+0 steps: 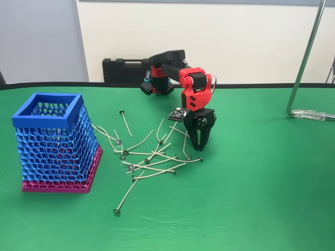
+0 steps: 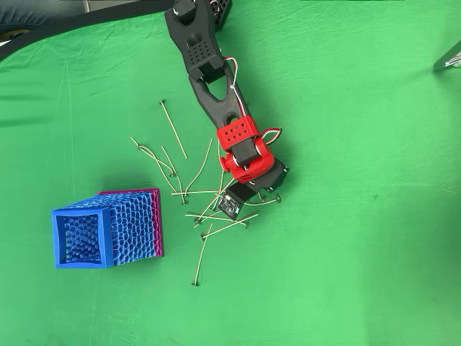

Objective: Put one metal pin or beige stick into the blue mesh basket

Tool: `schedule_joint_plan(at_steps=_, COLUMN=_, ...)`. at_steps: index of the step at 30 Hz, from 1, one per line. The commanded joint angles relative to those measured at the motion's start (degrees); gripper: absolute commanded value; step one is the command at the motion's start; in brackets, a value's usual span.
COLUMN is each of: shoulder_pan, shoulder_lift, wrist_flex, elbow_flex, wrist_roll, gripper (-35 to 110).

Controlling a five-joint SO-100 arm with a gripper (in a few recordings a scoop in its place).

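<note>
- Beige sticks (image 1: 152, 159) lie scattered on green table cloth (image 1: 251, 198), right of blue mesh basket (image 1: 55, 144).
- Gripper (image 1: 198, 147) points down at pile's right edge, fingers slightly parted, nothing pinched.
- Cream wall (image 1: 235, 36) behind.

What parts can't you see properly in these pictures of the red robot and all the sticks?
- Gripper tips: in the overhead view the arm's own body covers them, so whether they touch a stick is unclear.
- Inside the basket: the mesh walls blur the bottom in the fixed view.
- Sticks: too thin and tangled to count surely in either view.
- Metal stand: cut off by the fixed view's top edge.
</note>
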Motion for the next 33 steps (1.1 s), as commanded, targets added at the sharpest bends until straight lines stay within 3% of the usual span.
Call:
schedule_joint_plan(at_steps=1, shoulder_pan=0.7, shoulder_lift=4.04, wrist_flex=-0.53, elbow_flex=-1.32, wrist_roll=-0.44, gripper=10)
schedule_joint_plan(at_steps=19, shoulder_pan=-2.46, shoulder_lift=6.33, wrist_flex=-0.26, elbow_flex=-3.78, wrist_roll=1.05, gripper=12)
schedule_joint_plan(at_steps=33, shoulder_pan=-2.55, shoulder_lift=10.46, wrist_flex=2.55, elbow_flex=0.09, wrist_roll=13.45, gripper=13)
